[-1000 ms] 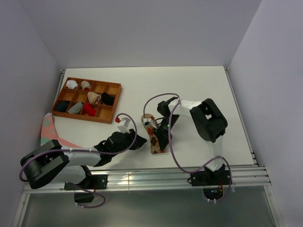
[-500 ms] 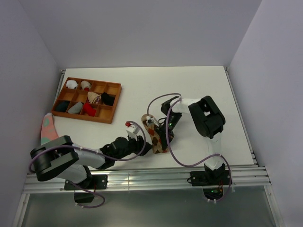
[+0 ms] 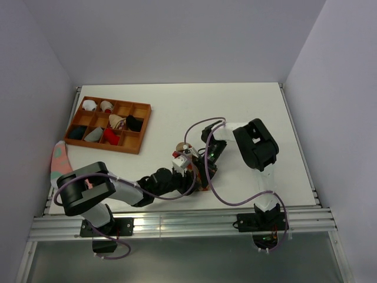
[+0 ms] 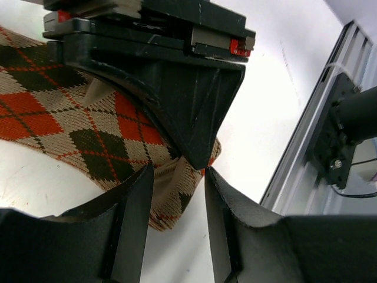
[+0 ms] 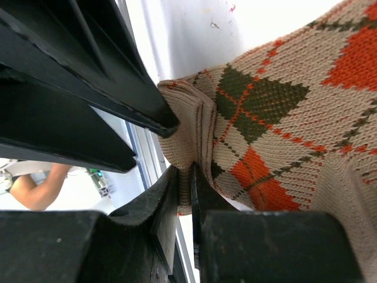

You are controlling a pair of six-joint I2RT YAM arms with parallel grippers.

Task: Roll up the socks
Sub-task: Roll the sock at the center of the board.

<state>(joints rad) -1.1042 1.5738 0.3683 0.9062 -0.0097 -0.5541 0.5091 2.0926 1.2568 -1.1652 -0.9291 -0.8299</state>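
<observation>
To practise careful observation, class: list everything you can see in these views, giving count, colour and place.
argyle sock: one, tan with red-orange and dark diamonds, lying near the front edge of the table.
pink sock: one, pink with teal, at the table's left edge.
tray: one, brown, divided into compartments, back left.
bundles: several in the tray; white, tan, black, grey, red.
table: one, white.
left gripper: one, black, fingers apart over the argyle sock's end.
right gripper: one, black, shut on a fold at the sock's edge.
</observation>
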